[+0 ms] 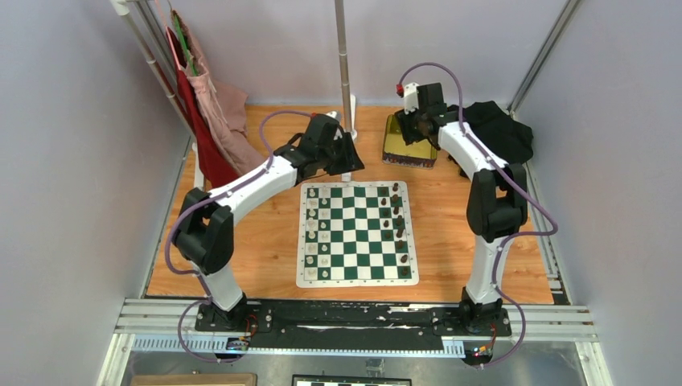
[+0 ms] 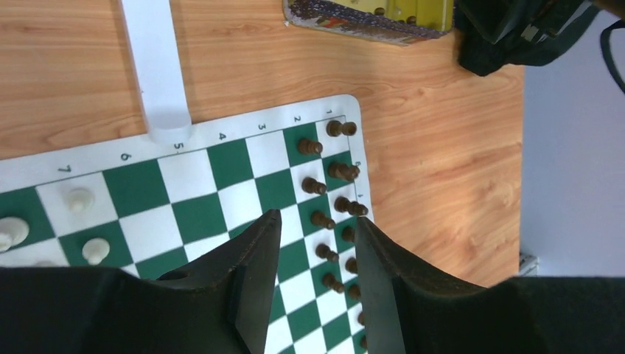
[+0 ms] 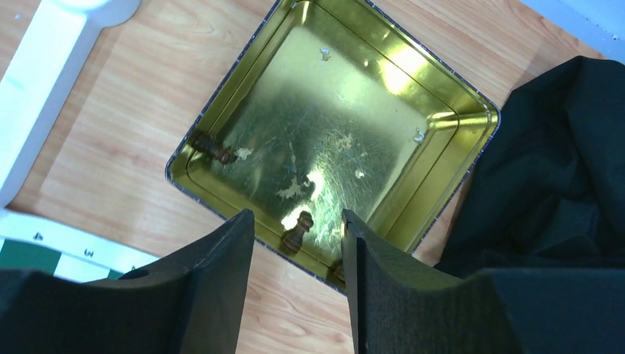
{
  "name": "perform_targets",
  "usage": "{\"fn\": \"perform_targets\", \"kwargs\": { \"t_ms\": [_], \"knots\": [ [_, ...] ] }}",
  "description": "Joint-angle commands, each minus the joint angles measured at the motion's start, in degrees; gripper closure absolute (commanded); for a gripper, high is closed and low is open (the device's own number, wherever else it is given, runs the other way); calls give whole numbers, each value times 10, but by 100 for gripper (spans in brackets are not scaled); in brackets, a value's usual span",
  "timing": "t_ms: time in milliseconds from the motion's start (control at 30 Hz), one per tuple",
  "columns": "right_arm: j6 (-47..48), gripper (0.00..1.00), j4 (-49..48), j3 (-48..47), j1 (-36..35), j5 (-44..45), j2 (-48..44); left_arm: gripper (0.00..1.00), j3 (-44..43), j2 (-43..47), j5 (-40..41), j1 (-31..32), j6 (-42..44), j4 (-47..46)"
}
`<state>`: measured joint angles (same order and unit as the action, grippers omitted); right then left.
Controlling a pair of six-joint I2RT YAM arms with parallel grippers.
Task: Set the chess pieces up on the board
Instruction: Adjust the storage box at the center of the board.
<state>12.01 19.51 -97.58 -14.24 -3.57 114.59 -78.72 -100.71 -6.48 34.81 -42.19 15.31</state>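
Tin (image 3: pixel 332 133) shiny gold, rectangular, scratched; brown turned chess pieces (image 3: pixel 295 232) inside.

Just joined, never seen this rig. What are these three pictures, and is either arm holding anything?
Two white robot arms, bolted side by side, each end in a two-finger gripper. The wide picture is from a fixed camera above and behind them. The other two are from cameras on the wrists, so the black shapes at the bottom are the gripper's own fingers. On the table lies a green-and-white chessboard, dark brown pieces along its right side, cream ones on its left. Behind it sits a gold tin holding a few loose dark pieces. The left gripper hovers by the board's far edge, the right gripper over the tin. Both are open and hold nothing.
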Motion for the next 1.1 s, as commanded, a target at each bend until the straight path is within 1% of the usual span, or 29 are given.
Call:
{"fn": "perform_targets", "kwargs": {
  "t_ms": [0, 200, 300, 600, 800, 1067],
  "knots": [
    [69, 48, 52, 13, 16, -76, -48, 53, -1, 55, -2, -9, 3, 44],
    [98, 44, 97, 23, 18, -149, -51, 53, 3, 60, -18, -12, 6, 58],
    [101, 43, 108, 16, 18, -164, -40, 53, 4, 68, -16, -14, 8, 57],
    [102, 43, 115, 0, 18, -165, 10, 53, 2, 74, -24, -19, 14, 60],
    [104, 43, 115, -13, 18, -154, 40, 53, 20, 74, -39, -29, 12, 49],
    [109, 44, 116, -52, 18, -125, 82, 53, 48, 89, -50, -55, 15, 44]
  ]
}}
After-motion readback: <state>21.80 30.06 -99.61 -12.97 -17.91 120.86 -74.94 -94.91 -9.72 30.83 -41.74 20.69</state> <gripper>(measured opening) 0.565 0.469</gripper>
